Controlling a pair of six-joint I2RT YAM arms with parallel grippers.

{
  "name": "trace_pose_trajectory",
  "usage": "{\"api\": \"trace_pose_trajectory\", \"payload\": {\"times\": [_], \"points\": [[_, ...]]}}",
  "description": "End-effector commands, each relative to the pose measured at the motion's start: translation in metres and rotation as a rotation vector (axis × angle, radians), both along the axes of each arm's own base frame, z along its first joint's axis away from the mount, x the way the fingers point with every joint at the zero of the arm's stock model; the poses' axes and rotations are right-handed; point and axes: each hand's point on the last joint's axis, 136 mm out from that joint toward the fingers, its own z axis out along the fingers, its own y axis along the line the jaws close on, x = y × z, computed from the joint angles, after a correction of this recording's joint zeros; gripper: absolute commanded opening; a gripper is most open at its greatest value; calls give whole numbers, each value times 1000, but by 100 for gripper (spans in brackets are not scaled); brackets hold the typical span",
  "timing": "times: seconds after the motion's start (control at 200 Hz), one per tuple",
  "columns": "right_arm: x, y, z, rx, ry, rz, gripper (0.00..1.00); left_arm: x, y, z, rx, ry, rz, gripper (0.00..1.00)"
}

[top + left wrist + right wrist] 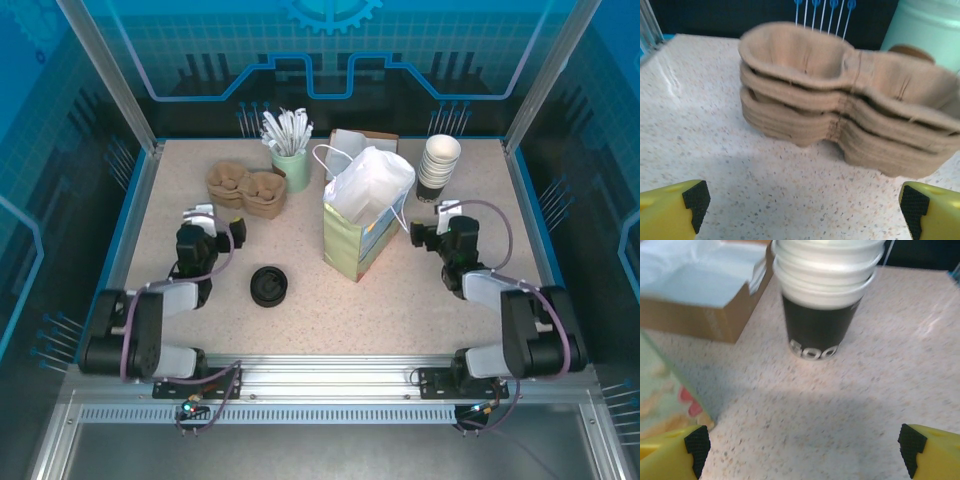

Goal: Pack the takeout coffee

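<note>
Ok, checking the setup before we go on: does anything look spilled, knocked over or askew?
Nothing stands out. The paper bag stands upright, the cup stack and the carrier stack are nested neatly, and no spill shows on the table.

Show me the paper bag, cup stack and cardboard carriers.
paper bag (342, 242), top external view, green side
cup stack (816, 322), right wrist view, bottom cup's dark wall
cardboard carriers (805, 107), left wrist view, pile's front side
</note>
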Motion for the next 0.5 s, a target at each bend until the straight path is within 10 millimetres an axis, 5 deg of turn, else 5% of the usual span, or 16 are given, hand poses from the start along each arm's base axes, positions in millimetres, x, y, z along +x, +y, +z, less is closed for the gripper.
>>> {"api": "trace_pose_trajectory", "payload": {"times": [0.0, 0.26, 0.495], "points": [[-8, -29, 35, 25, 4, -137, 100, -10, 8, 28, -34, 21, 68, 99], [-37, -65, 88, 254, 140, -370, 100, -50, 33, 108, -203, 110, 294, 99], [0, -50, 129, 435, 293, -323, 100, -69, 5, 149, -310, 186, 166, 99]]}}
